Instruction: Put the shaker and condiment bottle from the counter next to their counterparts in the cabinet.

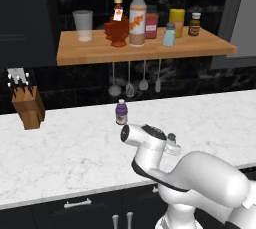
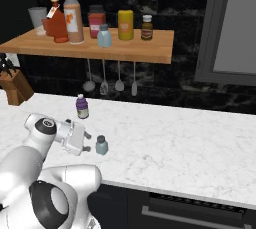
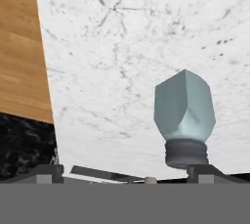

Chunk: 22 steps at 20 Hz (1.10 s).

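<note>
One counter [image 1: 60,148], white marble, spans both base views; one cabinet [image 1: 90,53] shelf board hangs above it against the black wall.

One arm, one gripper [image 2: 88,142], low over the counter, hand turned sideways. Fingers spread apart, holding nothing. Right base view: the shaker [image 2: 101,145] stands upright on the marble just beside the fingertips, apart from them. Hand view: the shaker [image 3: 184,113] appears cap toward the camera, near one finger tip; whether that tip touches the cap I cannot tell from this angle.

Shelf count, left to right in the left base view:
- one clear glass [image 1: 83,25]
- one condiment bottle [image 1: 117,25], red-brown, tan cap, white tag, already on the shelf, touching or nearly touching the tall bottle
- one tall off-white bottle [image 1: 137,18] with orange label and pale spout
- one red jar [image 1: 151,24]
- one second pale blue shaker [image 1: 169,35], grey cap
- one yellow canister [image 1: 176,22]
- one small brown jar [image 1: 194,24]

Four utensils [image 1: 135,79] hang under the shelf.

Counter count: one knife block [image 1: 28,104] far left, one small purple bottle [image 1: 121,112] near the wall, one shaker.
</note>
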Available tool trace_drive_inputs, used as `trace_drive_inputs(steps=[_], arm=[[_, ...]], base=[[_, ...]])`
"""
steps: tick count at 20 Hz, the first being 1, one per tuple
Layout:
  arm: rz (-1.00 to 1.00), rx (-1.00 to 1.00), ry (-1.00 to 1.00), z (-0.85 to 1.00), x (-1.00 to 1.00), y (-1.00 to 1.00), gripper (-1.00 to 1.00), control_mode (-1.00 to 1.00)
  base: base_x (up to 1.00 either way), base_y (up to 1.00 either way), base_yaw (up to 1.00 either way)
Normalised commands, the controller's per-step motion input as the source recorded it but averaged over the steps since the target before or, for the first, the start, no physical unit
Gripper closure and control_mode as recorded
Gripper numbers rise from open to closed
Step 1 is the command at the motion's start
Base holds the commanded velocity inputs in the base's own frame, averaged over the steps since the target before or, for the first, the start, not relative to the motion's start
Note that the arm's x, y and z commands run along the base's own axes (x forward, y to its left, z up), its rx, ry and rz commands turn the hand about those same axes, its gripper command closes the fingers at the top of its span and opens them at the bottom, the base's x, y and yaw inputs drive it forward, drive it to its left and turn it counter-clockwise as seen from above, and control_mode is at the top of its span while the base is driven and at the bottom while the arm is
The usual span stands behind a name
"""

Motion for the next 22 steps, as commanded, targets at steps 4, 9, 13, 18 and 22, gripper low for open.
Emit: trace_drive_inputs(steps=[4, 9, 13, 18, 22], arm=[[0.0, -0.01, 0.0, -0.17, 0.33, 0.0, -1.0, -1.0], [0.0, -0.01, 0.0, -0.16, 0.22, 0.01, -1.0, -1.0], [0.0, 0.0, 0.0, -0.11, 0.0, 0.02, -1.0, -1.0], [0.0, 0.0, 0.0, -0.13, 0.13, 0.01, -1.0, -1.0], [0.0, 0.0, 0.0, -0.11, 0.18, 0.0, -1.0, -1.0]], base=[[0.0, 0.0, 0.0], [0.0, 0.0, 0.0], [0.0, 0.0, 0.0], [0.0, 0.0, 0.0], [0.0, 0.0, 0.0]])
